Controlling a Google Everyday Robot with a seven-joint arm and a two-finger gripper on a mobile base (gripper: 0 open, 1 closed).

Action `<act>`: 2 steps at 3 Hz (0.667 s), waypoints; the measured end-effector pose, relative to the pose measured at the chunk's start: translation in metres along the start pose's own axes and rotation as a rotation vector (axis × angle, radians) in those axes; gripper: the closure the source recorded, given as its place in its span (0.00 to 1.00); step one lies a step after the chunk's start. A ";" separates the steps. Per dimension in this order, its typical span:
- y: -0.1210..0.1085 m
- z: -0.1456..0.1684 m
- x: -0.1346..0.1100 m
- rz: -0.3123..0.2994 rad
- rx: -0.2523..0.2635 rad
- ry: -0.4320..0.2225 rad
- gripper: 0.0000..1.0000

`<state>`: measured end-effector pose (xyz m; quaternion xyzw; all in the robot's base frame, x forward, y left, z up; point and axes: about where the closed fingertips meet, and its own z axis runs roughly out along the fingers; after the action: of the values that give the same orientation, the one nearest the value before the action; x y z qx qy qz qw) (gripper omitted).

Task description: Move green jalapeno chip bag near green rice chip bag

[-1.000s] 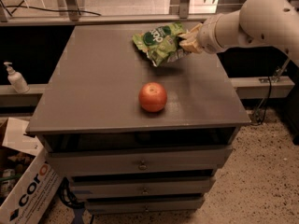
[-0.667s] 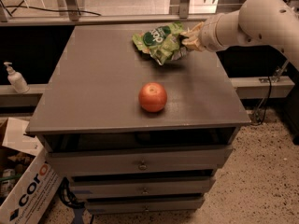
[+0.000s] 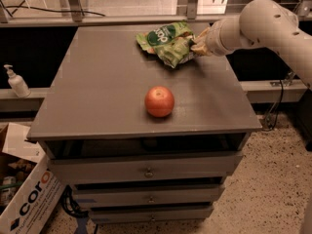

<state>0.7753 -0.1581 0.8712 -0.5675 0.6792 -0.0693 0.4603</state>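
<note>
The green rice chip bag (image 3: 160, 36), with its dark green round logo, lies at the back of the grey table top (image 3: 107, 91). The lighter green jalapeno chip bag (image 3: 176, 51) lies crumpled against its front right side, touching and partly overlapping it. My gripper (image 3: 199, 45) comes in from the right on the white arm (image 3: 258, 23) and is opening at the right end of the jalapeno bag, low over the table. The fingertips are partly hidden by the bag.
A red apple (image 3: 159, 101) sits near the middle front of the table. Drawers (image 3: 148, 170) are under the top. A cardboard box (image 3: 27, 199) stands on the floor at the left, with a soap bottle (image 3: 16, 81) on a ledge behind it.
My gripper and the jalapeno bag have shifted slightly toward the back, keeping the bag against the rice chip bag. The apple has not moved.
</note>
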 end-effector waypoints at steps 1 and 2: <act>0.001 0.006 0.013 -0.007 -0.007 0.037 0.59; 0.002 0.008 0.018 -0.012 -0.009 0.052 0.36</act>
<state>0.7804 -0.1694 0.8553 -0.5717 0.6877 -0.0838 0.4396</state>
